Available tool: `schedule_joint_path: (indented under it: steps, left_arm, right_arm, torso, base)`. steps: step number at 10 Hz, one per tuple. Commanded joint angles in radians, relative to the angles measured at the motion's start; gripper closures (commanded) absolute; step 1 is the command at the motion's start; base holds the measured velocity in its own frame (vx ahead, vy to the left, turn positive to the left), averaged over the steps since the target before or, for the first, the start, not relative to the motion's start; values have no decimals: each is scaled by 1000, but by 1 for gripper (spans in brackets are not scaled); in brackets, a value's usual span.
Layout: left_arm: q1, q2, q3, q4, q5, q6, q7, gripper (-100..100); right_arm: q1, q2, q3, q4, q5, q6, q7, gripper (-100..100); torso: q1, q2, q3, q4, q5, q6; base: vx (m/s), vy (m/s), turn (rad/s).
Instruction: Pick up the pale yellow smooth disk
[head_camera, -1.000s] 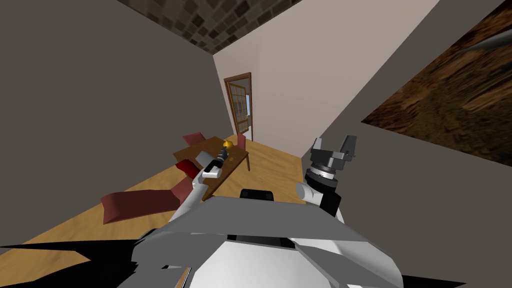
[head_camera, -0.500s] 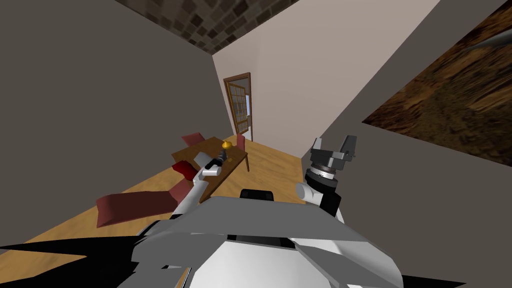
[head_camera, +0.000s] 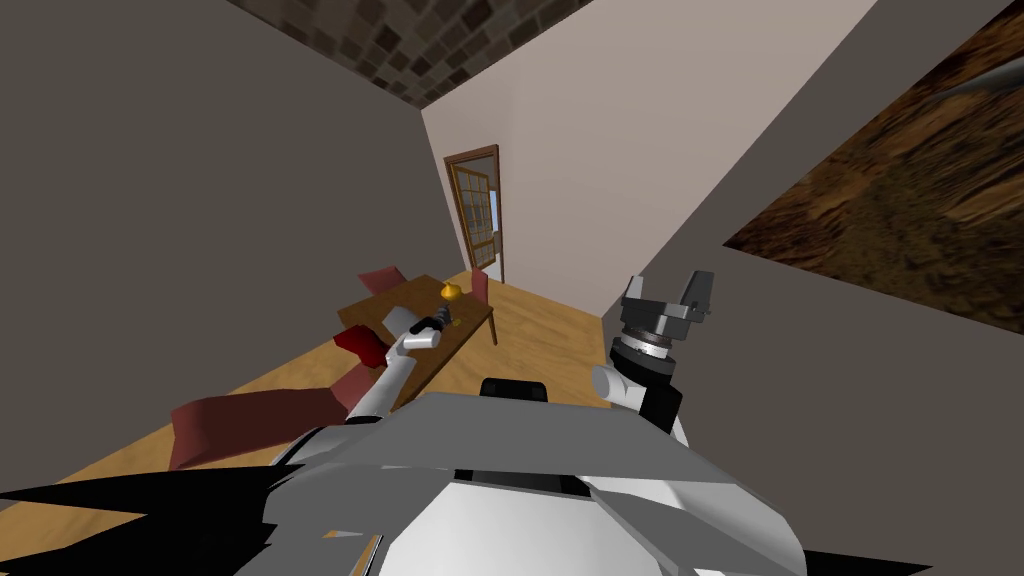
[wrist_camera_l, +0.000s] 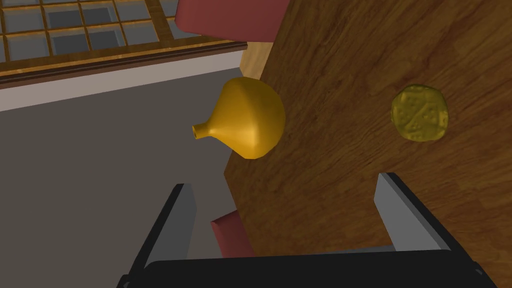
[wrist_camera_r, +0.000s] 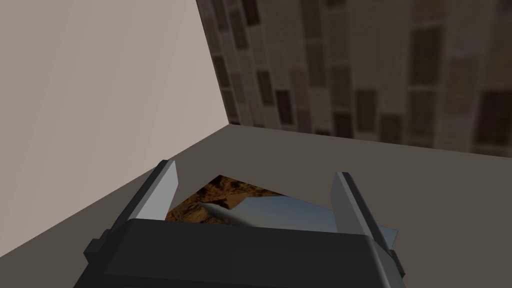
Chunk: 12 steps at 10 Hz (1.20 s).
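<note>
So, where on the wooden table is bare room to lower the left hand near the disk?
Bare wood lies between the golden bulb-shaped vase and the dull yellow dimpled round disk, and from both to the open left gripper. The brown wooden table is bare beyond the disk too. Crowded: the table's edge, where the vase sits near a dark red chair.

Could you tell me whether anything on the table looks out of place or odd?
The golden vase sits right at the wooden table's edge, its body seeming to overhang it. The yellow disk looks bumpy, not smooth.
</note>
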<state>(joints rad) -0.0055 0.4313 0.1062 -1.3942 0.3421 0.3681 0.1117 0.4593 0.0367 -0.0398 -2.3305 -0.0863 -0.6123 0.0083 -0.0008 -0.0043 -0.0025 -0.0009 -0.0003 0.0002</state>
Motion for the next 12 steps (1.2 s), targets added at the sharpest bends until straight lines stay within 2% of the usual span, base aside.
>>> schedule_joint_path:
  steps: [1, 2, 3, 4, 6, 7, 8, 9, 10, 11, 12]
  left_arm:
    - [-11, 2, 5, 24, 8, 47, 1, -100]
    - [-34, 8, 13, 74, 26, 75, 2, -100]
    - [-34, 8, 13, 74, 26, 100, 2, -100]
    - [-57, 12, 21, 123, 44, 125, 3, -100]
    - [-57, 12, 21, 123, 44, 152, 3, -100]
    - [-78, 15, 29, 172, 61, 191, 3, -100]
    - [-78, 15, 29, 172, 61, 204, 3, -100]
    - [-99, 18, 37, 220, 77, 234, 4, -100]
    - [-99, 18, 37, 220, 77, 256, 4, -100]
    - [-119, 20, 45, 267, 93, 286, 4, -100]
    - [-119, 20, 45, 267, 93, 306, 4, -100]
  right_arm:
    - [0, 0, 0, 0, 0, 0, 0, 0]
    - [0, 0, 0, 0, 0, 0, 0, 0]
    - [0, 0, 0, 0, 0, 0, 0, 0]
    - [0, 0, 0, 0, 0, 0, 0, 0]
    - [0, 0, 0, 0, 0, 0, 0, 0]
    - [0, 0, 0, 0, 0, 0, 0, 0]
    - [0, 0, 0, 0, 0, 0, 0, 0]
    - [0, 0, 0, 0, 0, 0, 0, 0]
    - [0, 0, 0, 0, 0, 0, 0, 0]
    - [0, 0, 0, 0, 0, 0, 0, 0]
    - [0, 0, 0, 0, 0, 0, 0, 0]
  torso:
    - [0, 0, 0, 0, 0, 0]
    - [0, 0, 0, 0, 0, 0]
    - [1, 0, 0, 0, 0, 0]
    - [0, 0, 0, 0, 0, 0]
    - [1, 0, 0, 0, 0, 0]
    - [1, 2, 1, 0, 0, 0]
    - [1, 1, 0, 0, 0, 0]
    - [1, 1, 0, 0, 0, 0]
    - [1, 0, 0, 0, 0, 0]
    - [2, 0, 0, 0, 0, 0]
    - [2, -1, -1, 0, 0, 0]
  base:
    - [50, -16, -17]
    - [60, -11, -39]
    - [54, -10, -22]
    - [57, -9, -45]
    - [41, -5, -11]
    - [48, -6, -53]
    - [44, -3, -28]
    - [66, 9, -58]
    - [62, 12, -35]
    - [76, 10, -65]
    - [67, 9, -29]
